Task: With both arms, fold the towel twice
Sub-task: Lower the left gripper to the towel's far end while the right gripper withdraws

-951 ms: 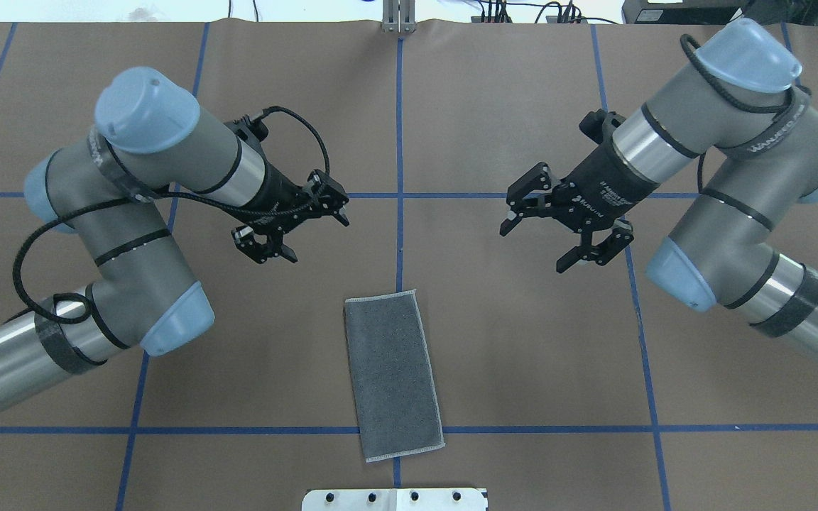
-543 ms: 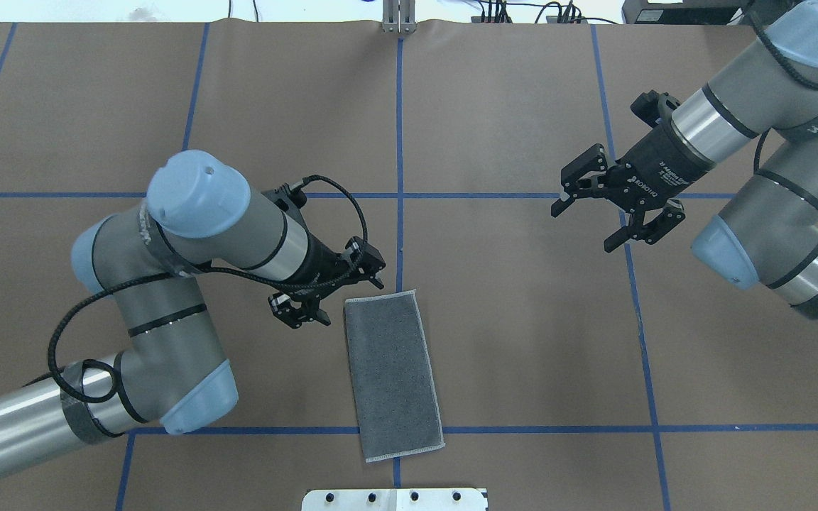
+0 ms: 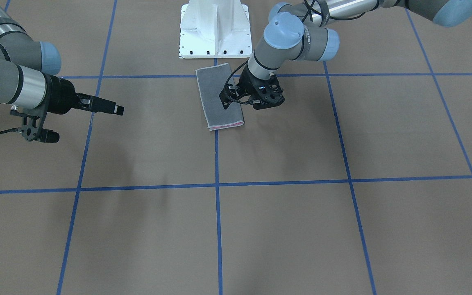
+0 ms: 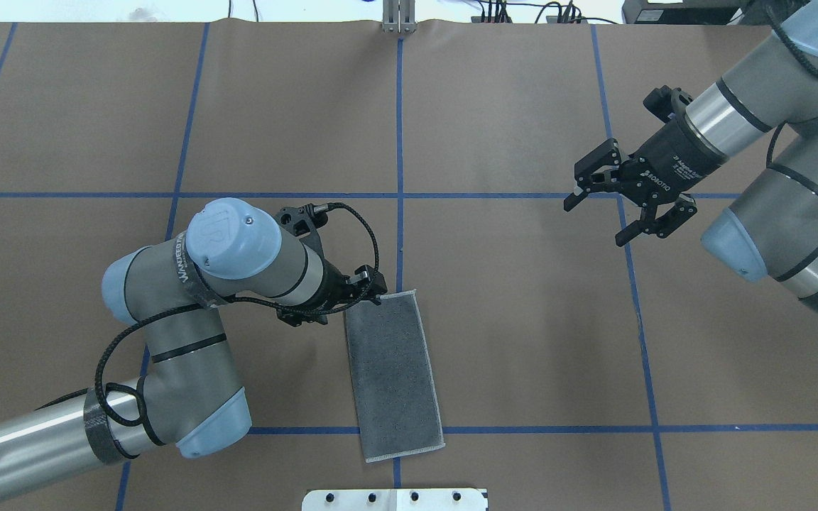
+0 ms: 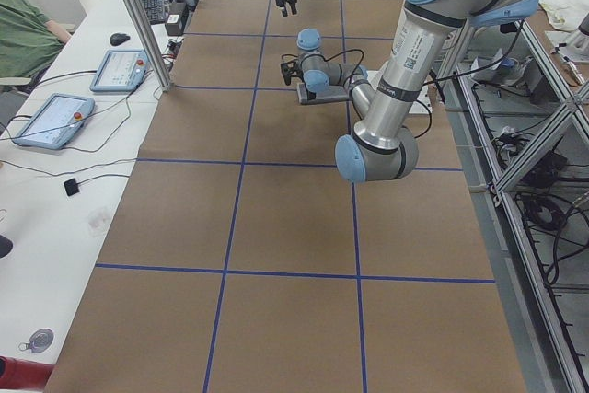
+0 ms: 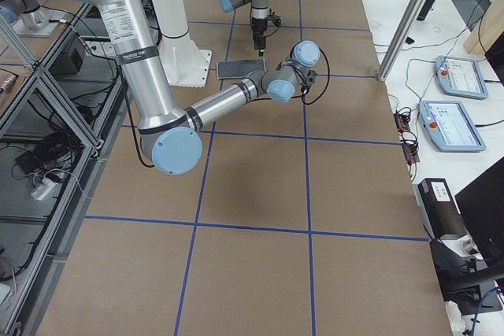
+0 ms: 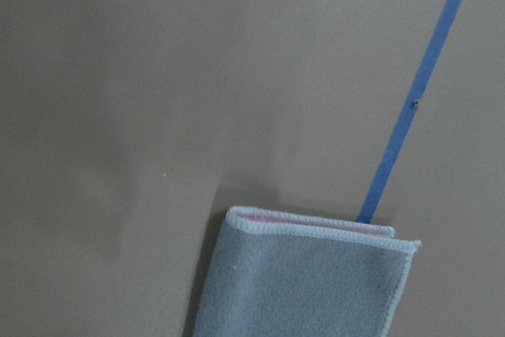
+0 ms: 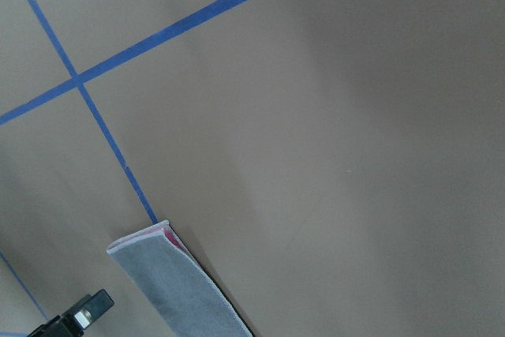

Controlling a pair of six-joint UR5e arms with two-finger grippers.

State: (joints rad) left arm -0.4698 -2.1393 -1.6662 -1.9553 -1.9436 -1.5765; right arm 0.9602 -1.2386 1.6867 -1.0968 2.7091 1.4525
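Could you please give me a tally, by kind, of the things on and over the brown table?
Towel: 1
Robot arms, left arm and right arm: 2
White base: 1
Total: 4

Bright even overhead light, soft faint shadows on the table [image 3: 285, 229], sharp views, no glare

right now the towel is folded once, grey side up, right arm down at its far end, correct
No: the towel is folded once, grey side up, but the left arm is down at its far end, as the overhead exterior view shows.
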